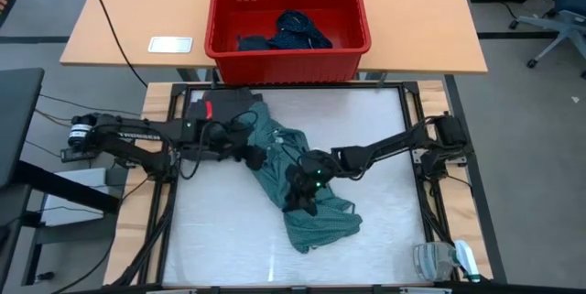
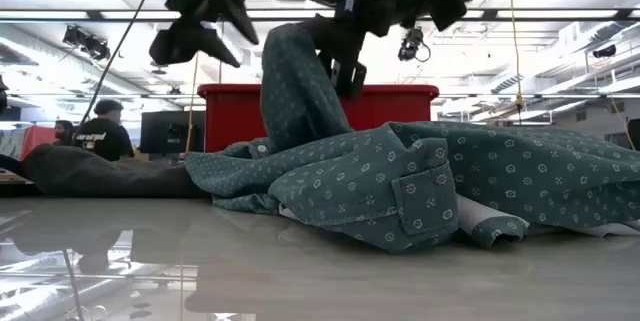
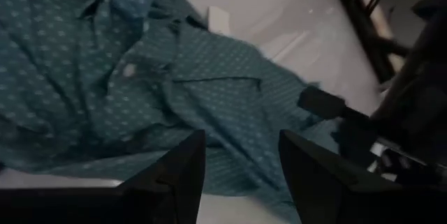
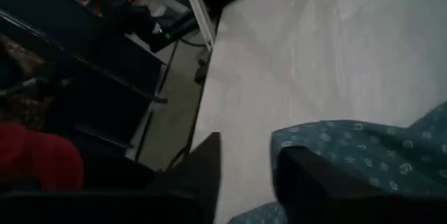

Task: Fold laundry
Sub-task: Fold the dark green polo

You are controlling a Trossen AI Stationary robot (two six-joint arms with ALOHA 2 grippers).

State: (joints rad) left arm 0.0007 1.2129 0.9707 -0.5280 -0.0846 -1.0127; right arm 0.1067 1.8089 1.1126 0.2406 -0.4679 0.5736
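Shirt (image 1: 311, 212) may slump unfolded: right gripper (image 1: 307, 182) parted around cloth, left gripper (image 1: 252, 155) open above it

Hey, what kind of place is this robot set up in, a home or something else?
Probably a robotics lab or open-plan office, not a home. The low view shows ceiling strip lights and a person at a monitor; the high view shows an office chair beside the framed table.
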